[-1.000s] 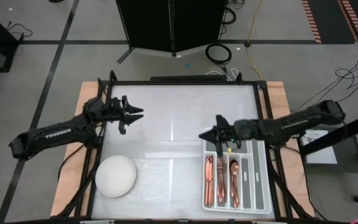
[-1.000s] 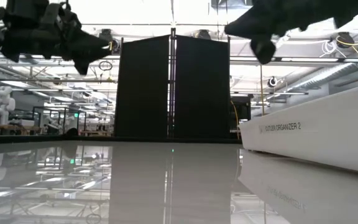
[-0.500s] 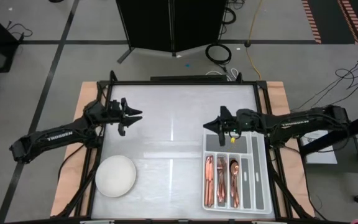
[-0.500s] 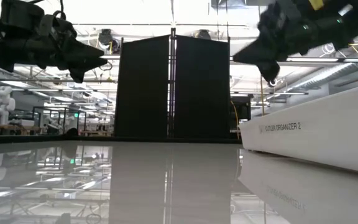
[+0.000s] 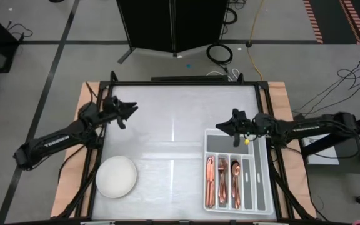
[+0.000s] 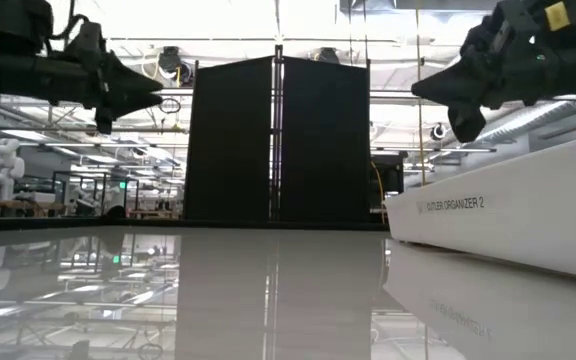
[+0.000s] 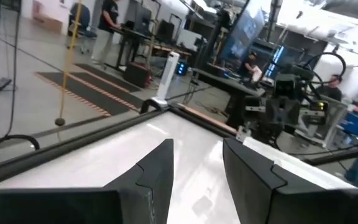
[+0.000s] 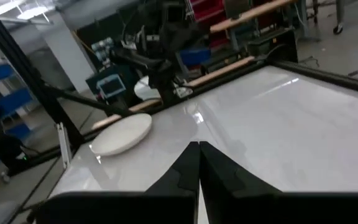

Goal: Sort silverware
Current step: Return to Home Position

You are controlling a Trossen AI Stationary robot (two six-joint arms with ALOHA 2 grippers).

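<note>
Silverware lies in the tray on the right side of the bench. The copper pieces run lengthwise in three neighbouring slots, so each kind keeps its own lane. The two slimmer slots beside them and the cross slot at the tray's end look bare. You can see no loose piece on the bench, only the bowl on the left side. That reads as sorting done, which would explain why both arms hang clear of the surface.

Your right gripper hovers in the air by the tray's cross-slot end, fingers pressed together on nothing. Your left gripper sits high near the left edge, well apart from the bowl, fingers parted by a narrow gap and also empty. By this, all that seems left is for you to park both arms.
</note>
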